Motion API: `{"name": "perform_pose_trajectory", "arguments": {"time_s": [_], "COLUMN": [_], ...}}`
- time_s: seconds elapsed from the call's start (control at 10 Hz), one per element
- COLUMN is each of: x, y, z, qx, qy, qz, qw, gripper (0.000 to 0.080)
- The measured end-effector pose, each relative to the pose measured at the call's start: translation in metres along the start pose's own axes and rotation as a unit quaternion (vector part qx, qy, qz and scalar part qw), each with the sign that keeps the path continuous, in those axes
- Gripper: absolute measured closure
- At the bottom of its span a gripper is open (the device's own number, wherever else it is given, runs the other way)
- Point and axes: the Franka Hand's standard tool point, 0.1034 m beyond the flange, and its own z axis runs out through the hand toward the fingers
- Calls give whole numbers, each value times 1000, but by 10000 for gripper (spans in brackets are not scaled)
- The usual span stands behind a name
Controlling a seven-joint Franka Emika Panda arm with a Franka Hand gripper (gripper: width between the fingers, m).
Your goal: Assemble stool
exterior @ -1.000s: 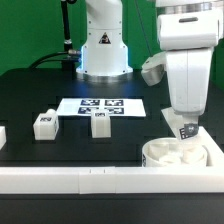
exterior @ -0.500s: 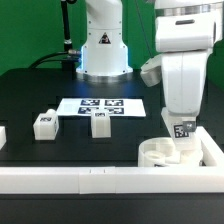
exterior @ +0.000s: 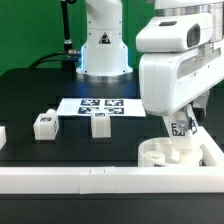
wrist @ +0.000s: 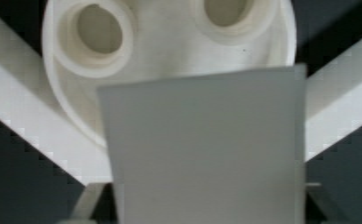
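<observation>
The exterior camera stands low, just outside the front rail [exterior: 80,178]. It faces across the table [exterior: 30,90] toward the arm base [exterior: 103,50] at the far side and takes in most of the top from middle range. The wrist camera looks steeply down from very near: the leg [wrist: 204,150] fills much of its frame, with the seat [wrist: 160,40] and two rails [wrist: 27,110] beyond. Both views share the leg [exterior: 181,127], the seat [exterior: 160,155] and that railed corner.

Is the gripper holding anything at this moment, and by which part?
Yes. The gripper holds a stool leg by its upper end, with the lower end resting in the seat. The finger contact itself is hidden.
</observation>
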Motion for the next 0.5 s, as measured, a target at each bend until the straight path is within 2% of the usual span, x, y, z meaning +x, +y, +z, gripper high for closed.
{"name": "perform_pose_trajectory", "arguments": {"time_s": [0.3,0.5], "x": [19,27], "y": [-3,2], "z": [1,3], "qx": [5,2], "qy": [-4,-4], "qz": [192,314], "qw": [981,949], "gripper": [463,463]}}
